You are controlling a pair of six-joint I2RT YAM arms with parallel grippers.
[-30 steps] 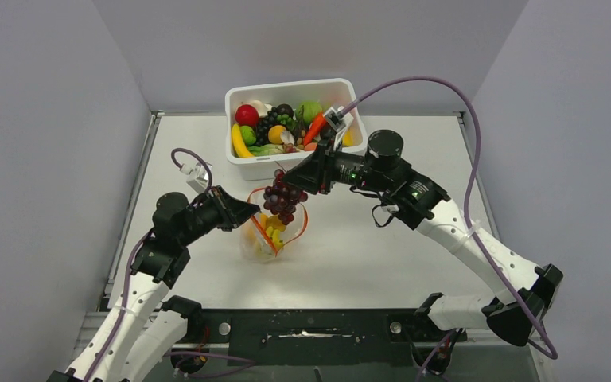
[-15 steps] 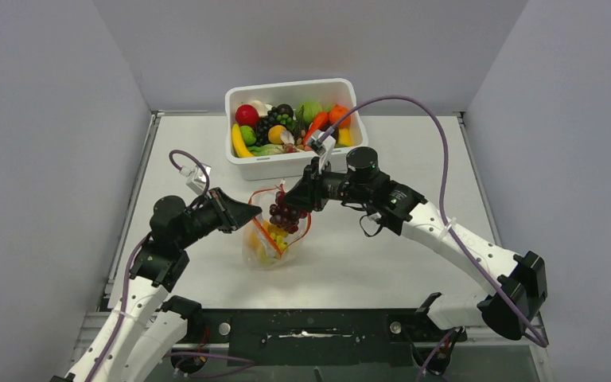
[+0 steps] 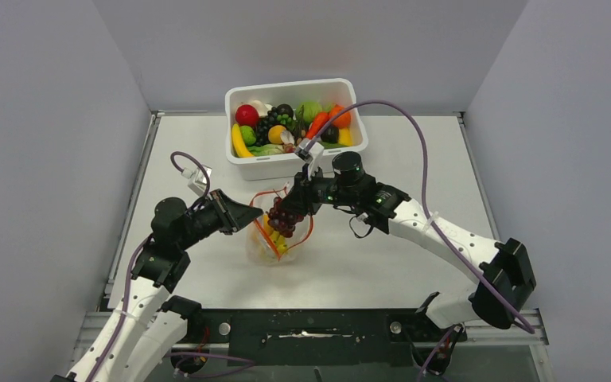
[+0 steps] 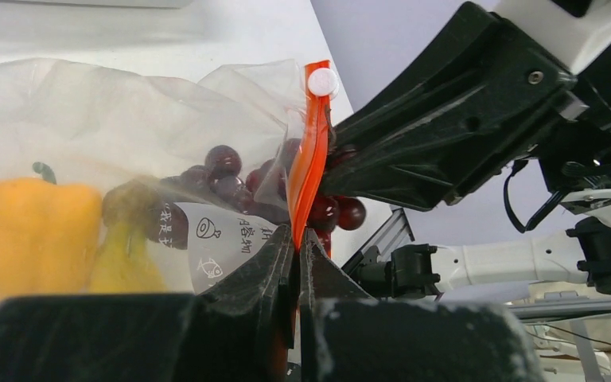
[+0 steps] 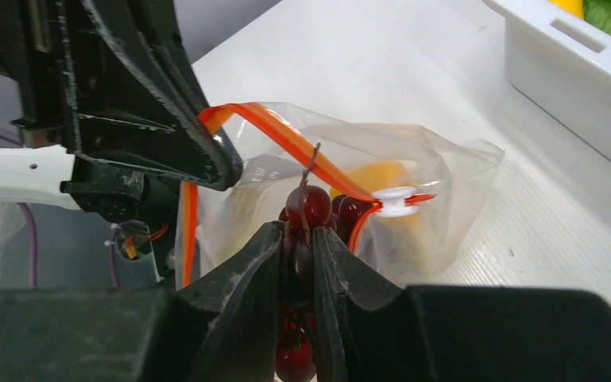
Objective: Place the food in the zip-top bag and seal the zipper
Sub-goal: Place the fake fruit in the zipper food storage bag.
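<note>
My right gripper pinches the grapes, hanging in the bag mouth | my left gripper nips the zipper | grapes look light, glossy, slippery: hold near the top; bag floppy

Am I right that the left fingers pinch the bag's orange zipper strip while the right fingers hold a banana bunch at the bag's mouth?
Not quite: the right fingers hold dark purple grapes, not a banana bunch, as the right wrist view shows. The left fingers do pinch the zipper strip of the bag.
</note>
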